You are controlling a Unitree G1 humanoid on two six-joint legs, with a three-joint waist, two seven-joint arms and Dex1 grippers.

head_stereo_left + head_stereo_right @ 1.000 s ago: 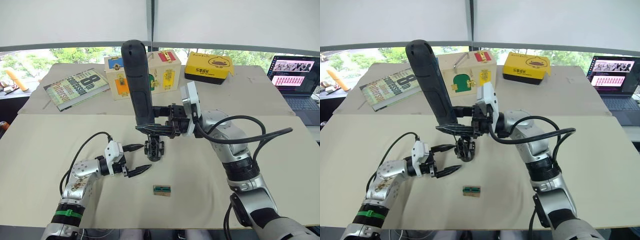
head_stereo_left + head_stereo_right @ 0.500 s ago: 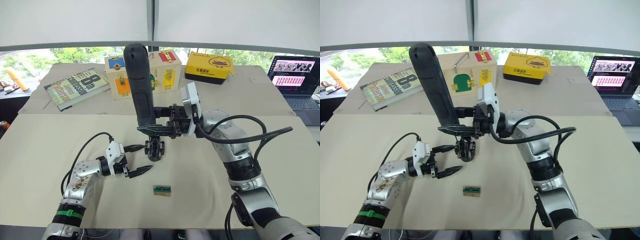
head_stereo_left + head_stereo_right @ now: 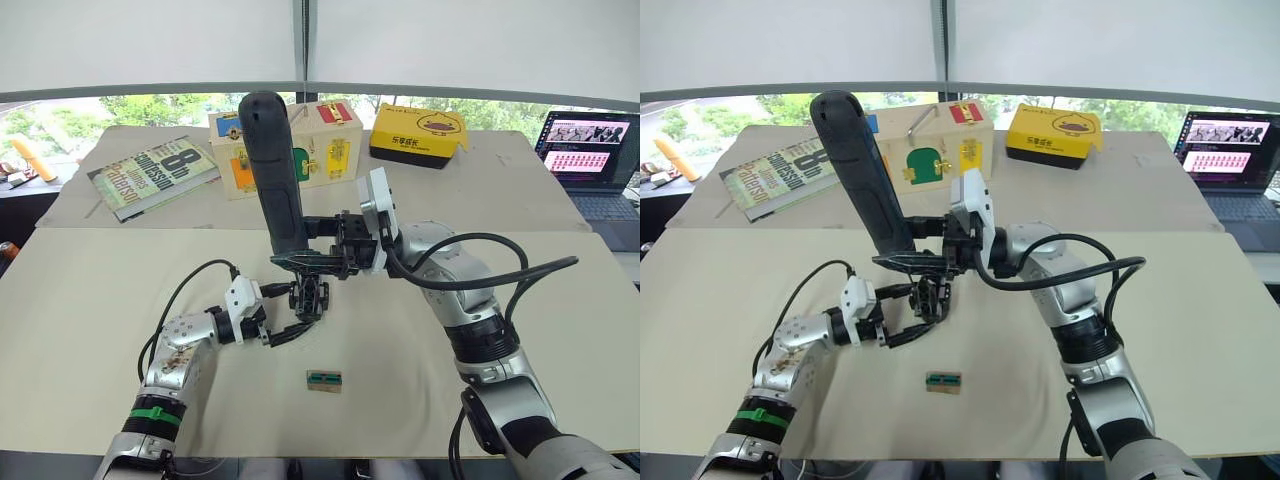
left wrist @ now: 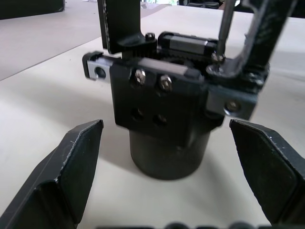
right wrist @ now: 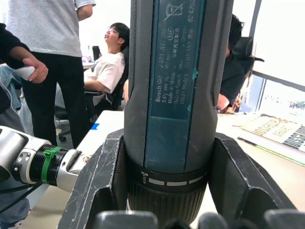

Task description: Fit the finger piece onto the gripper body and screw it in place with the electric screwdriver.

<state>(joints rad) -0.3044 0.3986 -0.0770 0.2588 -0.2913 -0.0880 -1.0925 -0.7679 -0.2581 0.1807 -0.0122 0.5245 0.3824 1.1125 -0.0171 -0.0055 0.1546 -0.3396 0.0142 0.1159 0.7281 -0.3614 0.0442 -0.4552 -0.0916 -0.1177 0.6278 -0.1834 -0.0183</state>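
The gripper body (image 3: 310,298) is a small black block standing on the table's middle; the left wrist view shows its screws up close (image 4: 162,109). A black finger piece (image 4: 262,33) slants up from its top. My right gripper (image 3: 300,260) is shut on the electric screwdriver (image 3: 272,170), a thick dark cylinder held nearly upright. Its thin bit (image 4: 224,28) comes down onto a screw at the finger piece's foot. My left gripper (image 3: 297,308) is open, with one finger (image 4: 71,171) on each side of the body and neither touching it.
A small tan and green block (image 3: 323,380) lies near the table's front. At the back stand a book (image 3: 150,175), wooden boxes (image 3: 320,145) and a yellow box (image 3: 418,135). A laptop (image 3: 590,160) sits at the far right. People (image 5: 57,62) are beyond the table.
My left gripper has moved right, from beside the gripper body to straddling it, still open. The screwdriver stays on the body, leaning slightly more to the left.
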